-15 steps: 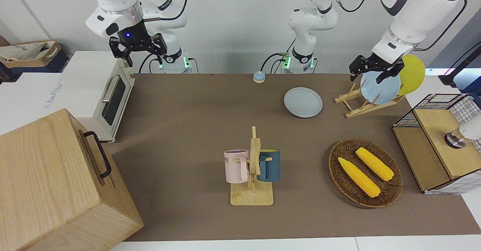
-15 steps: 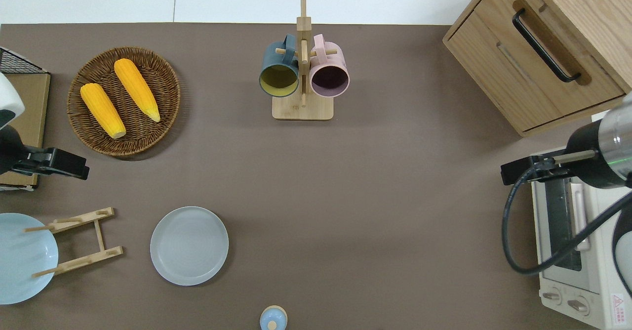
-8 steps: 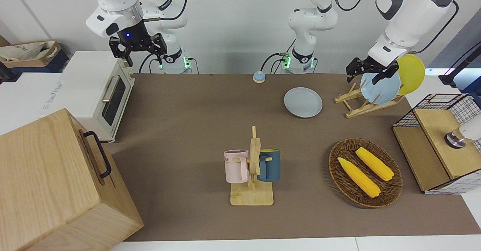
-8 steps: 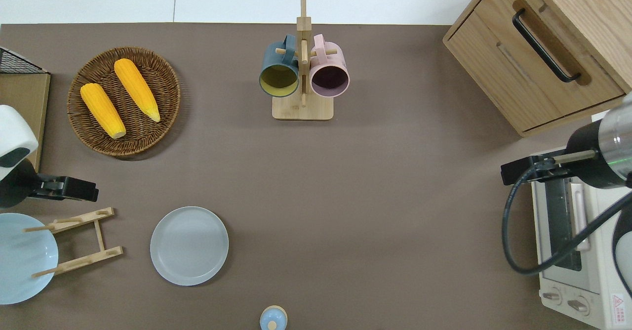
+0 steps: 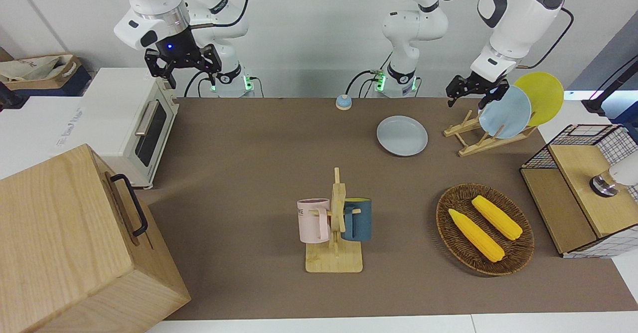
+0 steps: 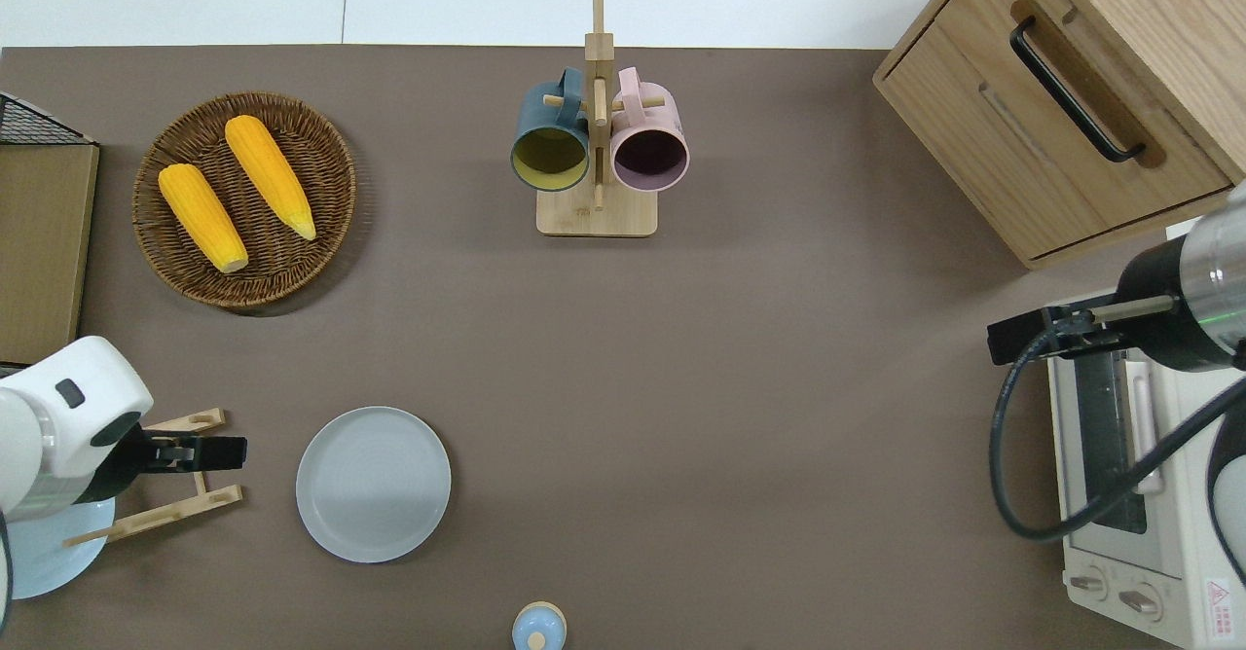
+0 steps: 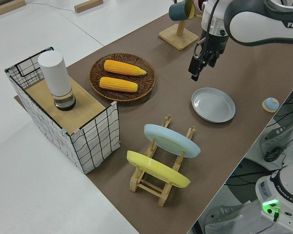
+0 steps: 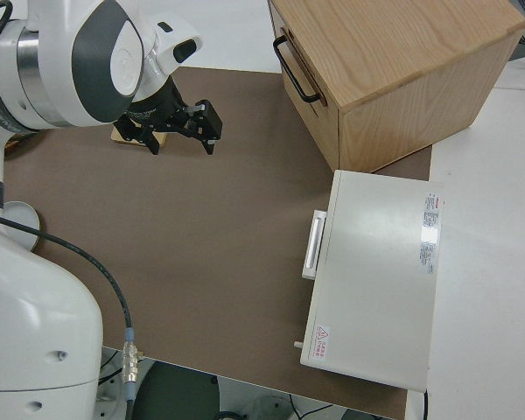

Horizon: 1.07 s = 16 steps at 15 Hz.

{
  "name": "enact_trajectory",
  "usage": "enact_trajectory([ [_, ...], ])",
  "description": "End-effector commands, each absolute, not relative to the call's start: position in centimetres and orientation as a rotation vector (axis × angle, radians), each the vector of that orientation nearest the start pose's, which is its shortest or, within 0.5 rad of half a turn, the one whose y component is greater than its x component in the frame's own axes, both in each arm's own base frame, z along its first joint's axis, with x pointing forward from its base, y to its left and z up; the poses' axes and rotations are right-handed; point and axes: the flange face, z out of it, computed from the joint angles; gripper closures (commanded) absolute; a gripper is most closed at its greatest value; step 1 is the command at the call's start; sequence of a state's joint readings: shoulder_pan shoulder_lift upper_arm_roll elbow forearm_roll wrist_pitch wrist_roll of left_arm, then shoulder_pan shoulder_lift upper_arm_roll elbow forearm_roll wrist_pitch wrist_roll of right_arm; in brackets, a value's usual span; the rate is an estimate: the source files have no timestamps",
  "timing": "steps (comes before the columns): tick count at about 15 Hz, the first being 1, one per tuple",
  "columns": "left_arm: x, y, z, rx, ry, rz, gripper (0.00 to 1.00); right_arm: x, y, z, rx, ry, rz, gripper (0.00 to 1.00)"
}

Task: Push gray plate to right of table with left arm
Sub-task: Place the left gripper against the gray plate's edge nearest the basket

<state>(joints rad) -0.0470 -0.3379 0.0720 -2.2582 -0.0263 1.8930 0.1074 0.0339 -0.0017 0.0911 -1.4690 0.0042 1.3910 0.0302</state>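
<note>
The gray plate [image 5: 402, 135] lies flat on the brown worktop [image 5: 259, 163], in the upper right of the front view and the lower left of the overhead view [image 6: 374, 484]. It sits between a small blue bell [image 5: 343, 102] and a wooden dish rack [image 5: 473, 136], clear of both.

The left arm [image 5: 516, 21] reaches in from the upper right of the front view. Its end effector [image 6: 209, 452] hangs in the air over the dish rack, at the lower left edge of the overhead view, just beside the gray plate and not touching it. Its fingers stand apart with nothing between them, as the left side view [image 7: 197, 67] also shows.

The rack holds a sky-blue plate [image 5: 505, 112] and a yellow plate [image 5: 540, 91] on edge.

The right arm is parked, its end effector [image 5: 183, 64] spread wide at the upper left of the front view.
</note>
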Motion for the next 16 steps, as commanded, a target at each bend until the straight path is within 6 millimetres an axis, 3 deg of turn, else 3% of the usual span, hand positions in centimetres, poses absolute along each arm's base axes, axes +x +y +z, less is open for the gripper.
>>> enact_trajectory([
  [1, 41.7, -0.8, 46.4, -3.177, 0.085, -0.037, 0.01, 52.7, 6.5, 66.0, -3.13, -0.147, 0.128, 0.017],
  [10, 39.9, -0.6, 39.1, -3.165, 0.069, -0.119, 0.01, 52.7, 6.5, 66.0, -3.13, -0.145, 0.128, 0.017],
  [16, 40.3, 0.4, 34.5, -3.156, 0.045, -0.107, 0.01, 52.7, 6.5, 66.1, -3.13, -0.147, 0.126, 0.017],
])
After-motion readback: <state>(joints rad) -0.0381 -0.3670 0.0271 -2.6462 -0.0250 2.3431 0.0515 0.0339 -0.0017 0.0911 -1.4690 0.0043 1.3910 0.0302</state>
